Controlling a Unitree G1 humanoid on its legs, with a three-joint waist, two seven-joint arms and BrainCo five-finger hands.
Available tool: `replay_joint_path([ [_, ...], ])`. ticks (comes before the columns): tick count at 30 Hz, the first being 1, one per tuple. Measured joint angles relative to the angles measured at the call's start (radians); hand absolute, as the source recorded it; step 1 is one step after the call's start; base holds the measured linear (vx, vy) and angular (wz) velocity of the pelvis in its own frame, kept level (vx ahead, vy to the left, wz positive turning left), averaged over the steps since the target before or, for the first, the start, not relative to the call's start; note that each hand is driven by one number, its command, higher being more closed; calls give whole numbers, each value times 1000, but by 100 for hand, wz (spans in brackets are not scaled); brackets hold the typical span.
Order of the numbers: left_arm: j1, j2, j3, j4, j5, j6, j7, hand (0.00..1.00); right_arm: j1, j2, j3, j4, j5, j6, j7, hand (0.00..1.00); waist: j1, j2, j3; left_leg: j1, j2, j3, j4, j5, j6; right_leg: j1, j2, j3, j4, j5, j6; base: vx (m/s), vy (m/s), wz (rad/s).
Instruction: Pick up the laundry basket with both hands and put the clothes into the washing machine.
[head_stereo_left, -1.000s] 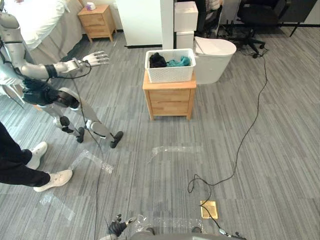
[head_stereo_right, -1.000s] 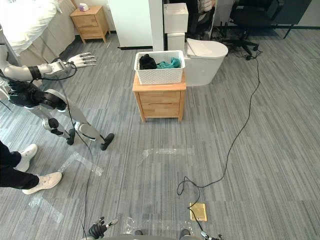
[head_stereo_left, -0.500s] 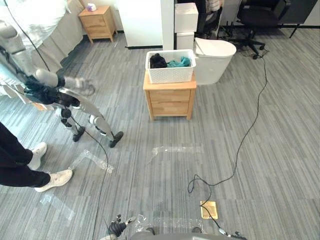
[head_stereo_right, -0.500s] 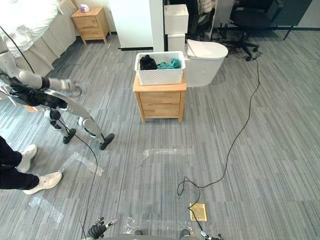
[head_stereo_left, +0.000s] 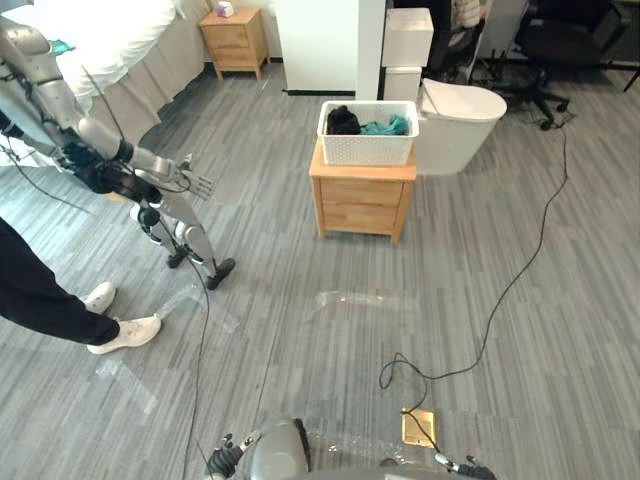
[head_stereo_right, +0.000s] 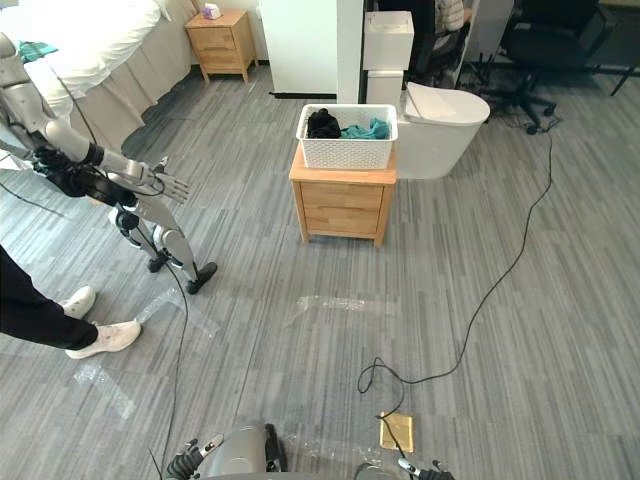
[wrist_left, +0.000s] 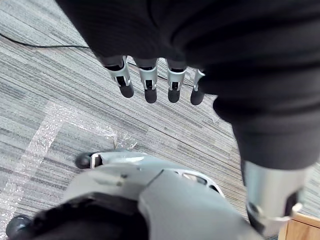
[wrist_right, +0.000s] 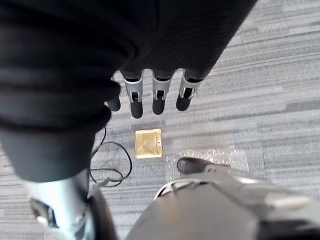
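Head cam has swung slightly left: the whole frame slides right, but nothing on the floor has actually moved. The white perforated plastic laundry basket (head_stereo_left: 367, 140) sits on the light wooden two-drawer cabinet (head_stereo_left: 361, 196) with the black and teal clothes (head_stereo_left: 345, 121) inside, well ahead of me. The white rounded lidded tub (head_stereo_left: 455, 125) just beside the cabinet is, I reckon, the washing machine, lid down. My left hand (wrist_left: 150, 85) and right hand (wrist_right: 158, 97) hang toward the floor, fingers slack and straight, nothing in them. My left leg has swung forward, and off to the left the second silver humanoid robot (head_stereo_left: 105, 172) has lowered its arm, with a person's legs (head_stereo_left: 40, 300) near it. Net: no closer to the basket, and I judge the approach walk just starting.
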Motion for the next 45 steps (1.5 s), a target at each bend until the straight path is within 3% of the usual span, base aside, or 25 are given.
replay_joint_path([
  [1,1,-3,1,0,-1,0,0,0,-8,-4,0,-1,0,0,0,0,9,4,-2,3,-14,-12,-158,26,-40,-13,-5,24,-1,-7,11,223,190,-60],
  [3,2,-9,0,2,-1,0,1,0,3,-9,0,-2,6,-1,-2,0,22,18,-10,7,-8,-49,-254,45,-44,-7,-4,51,0,-23,35,286,234,-55],
  [4,1,-5,6,1,-8,-1,-1,0,9,0,1,0,6,0,-3,0,30,6,-16,13,-31,-59,-205,95,-11,6,-29,73,5,-44,58,439,306,-49],
  [6,15,0,25,1,-15,-1,-2,0,18,7,8,1,6,0,-1,0,29,-19,-38,-32,-80,-95,-39,37,71,1,-87,90,83,-115,86,397,254,-44],
  [8,19,7,29,3,-19,1,-1,0,28,19,-2,10,7,-2,4,0,26,-48,-57,-13,-118,-63,71,-53,117,-98,-175,108,437,-203,141,475,251,-32],
  [9,13,14,24,1,-19,0,-2,0,28,24,-16,7,8,-4,5,0,19,-55,-61,31,-138,-54,77,-85,130,-197,-220,124,713,-165,147,479,225,-5],
  [11,8,24,15,1,-18,0,-2,0,23,37,-46,3,7,-7,5,0,-6,-53,-53,129,-158,-51,63,-121,155,-289,-225,135,1001,-128,148,544,177,2],
  [12,4,30,-4,1,-18,0,-2,0,23,40,-52,2,6,-6,6,0,-5,-60,-54,240,-165,-44,10,-138,162,-325,-199,116,1075,-152,114,608,115,-12],
  [15,-14,26,-21,-1,-18,-2,-3,0,19,38,-51,-9,6,-8,7,0,-14,-47,-54,357,-157,-37,-90,-137,159,-398,-164,6,949,-209,49,446,24,-9],
  [17,-27,15,-20,-1,-18,-2,-2,0,8,31,-52,-18,7,-19,17,0,-32,-25,-49,402,-129,-37,-127,-136,158,-462,-128,-28,757,-208,40,485,-34,2],
  [18,-46,1,-20,0,-17,-2,-2,0,11,25,-52,-31,8,-23,21,0,-41,-3,-37,441,-103,-40,-154,-135,156,-500,-99,-4,561,-145,42,433,-63,8],
  [20,-55,-9,-18,4,-15,-2,-2,0,16,31,-60,-40,8,-19,22,0,-53,-8,-34,493,-98,-48,-187,-135,138,-509,-94,73,281,15,72,459,-115,24],
  [23,-58,-19,27,21,-9,-1,-2,0,32,54,-103,-34,10,-8,23,0,-57,-33,-28,611,-85,-85,-192,-189,66,-493,-107,137,247,165,97,567,-277,33],
  [25,-55,-32,31,31,14,0,-4,0,41,54,-120,-23,9,-1,24,0,-78,-8,-32,607,-40,-142,-78,-188,65,-504,-95,130,418,156,86,573,-367,52],
  [27,-52,-62,42,32,24,3,-5,0,45,16,-141,-4,7,6,24,0,-79,49,-45,479,57,-184,191,-148,25,-477,-45,71,443,87,39,539,-368,26],
  [28,-57,-67,59,31,23,7,-5,0,45,8,-149,4,7,15,23,0,-77,79,-47,397,116,-188,371,-28,27,-432,-9,47,439,54,20,488,-279,11],
  [29,-46,-66,69,30,23,8,-3,0,46,9,-145,4,7,19,21,0,-73,75,-41,359,173,-153,483,48,31,-384,23,44,413,39,-2,487,-280,-1],
  [31,-43,-53,75,21,22,11,-4,0,42,9,-131,4,12,17,18,0,-65,71,-31,283,249,-74,666,-16,81,-276,66,43,335,28,-28,409,-216,-9],
  [34,-57,-56,68,-17,22,7,-4,0,23,10,-124,4,40,15,13,0,-52,51,-19,180,216,15,594,-95,58,-127,79,31,198,42,-27,415,-161,6],
  [37,-56,-57,61,-40,20,-1,-2,0,-28,9,-117,-1,57,4,-2,0,-46,48,-17,110,128,25,192,-93,46,-66,74,45,120,33,-16,297,14,-12],
  [39,-58,-57,57,-41,10,-1,-1,0,-46,10,-116,-7,59,0,-4,0,-32,42,-15,118,59,-22,-102,-20,4,-49,56,61,98,19,6,267,121,-26],
  [40,-62,-55,54,-48,-2,-3,3,0,-46,8,-106,-8,59,-2,-7,0,-10,32,-16,145,17,-58,-198,76,-13,-29,38,81,84,11,20,365,176,-25],
  [42,-65,-44,54,-48,-20,-4,9,0,-47,19,-80,-8,72,-4,-12,0,-3,22,-20,165,-14,-62,-208,141,30,-3,15,80,72,3,53,471,178,-7],
  [43,-75,-32,53,-48,-30,-3,19,0,-50,34,-77,-8,86,-4,-16,0,-2,-6,-11,154,-28,-55,-148,121,67,12,-7,78,71,0,61,517,149,9],
  [45,-78,-18,55,-48,-48,-2,18,0,-58,50,-78,-17,117,-5,-21,0,0,-29,-2,138,-32,-53,-20,75,84,33,-32,80,129,2,63,394,143,2],
])
